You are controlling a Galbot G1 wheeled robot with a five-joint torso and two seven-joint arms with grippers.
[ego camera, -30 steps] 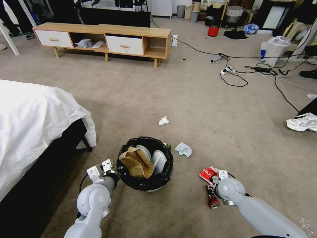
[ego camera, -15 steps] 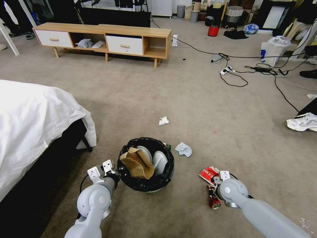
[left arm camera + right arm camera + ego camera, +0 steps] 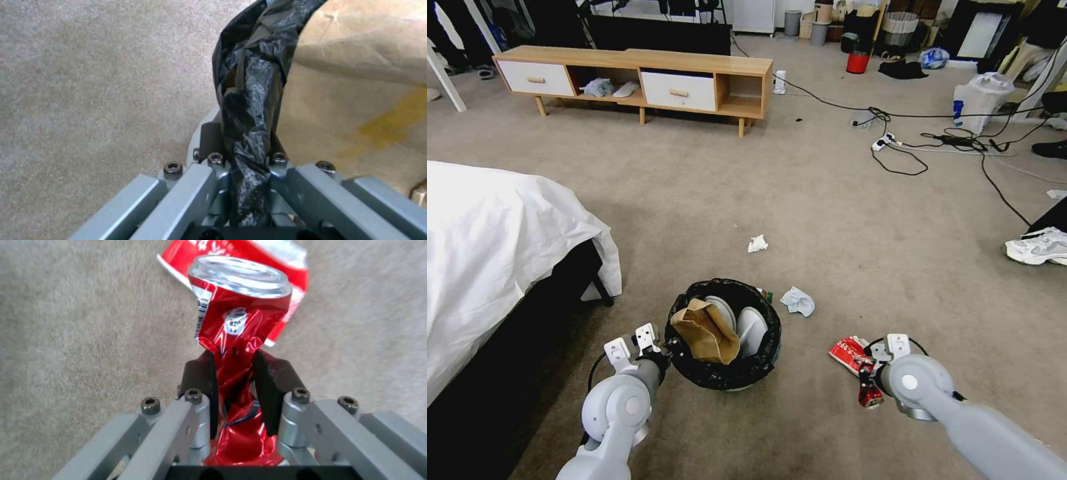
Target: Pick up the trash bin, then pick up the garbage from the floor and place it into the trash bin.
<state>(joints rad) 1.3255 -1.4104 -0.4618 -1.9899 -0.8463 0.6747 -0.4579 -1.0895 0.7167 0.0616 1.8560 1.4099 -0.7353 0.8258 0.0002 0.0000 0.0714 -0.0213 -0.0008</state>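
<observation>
The small round white plastic trash bin (image 3: 724, 337), lined with a crinkly black bag folded over its rim, is sitting on the flat beige-brown carpeted floor (image 3: 800, 200) in the near middle of the scene, just right of the white-sheeted bed (image 3: 494, 247). The left gripper (image 3: 662, 350) is pinching the bag at the bin's near-left rim, its jaws clenched on a fold of the black bag (image 3: 249, 110). A crumpled brown paper bag (image 3: 706, 330) is leaning inside the bin beside two pale rounded items. To the right of the bin, the right gripper (image 3: 868, 380) is holding a crushed red can (image 3: 238, 340), its jaws squeezing the can's dented middle; from the wrist camera the can's silver end is pointing away from the gripper. A flattened red-and-white carton (image 3: 846, 351) is lying on the carpet just beyond the can. A crumpled pale tissue (image 3: 798, 301) is resting near the bin's far right side, and a second small white tissue (image 3: 757, 243) is lying farther off.
</observation>
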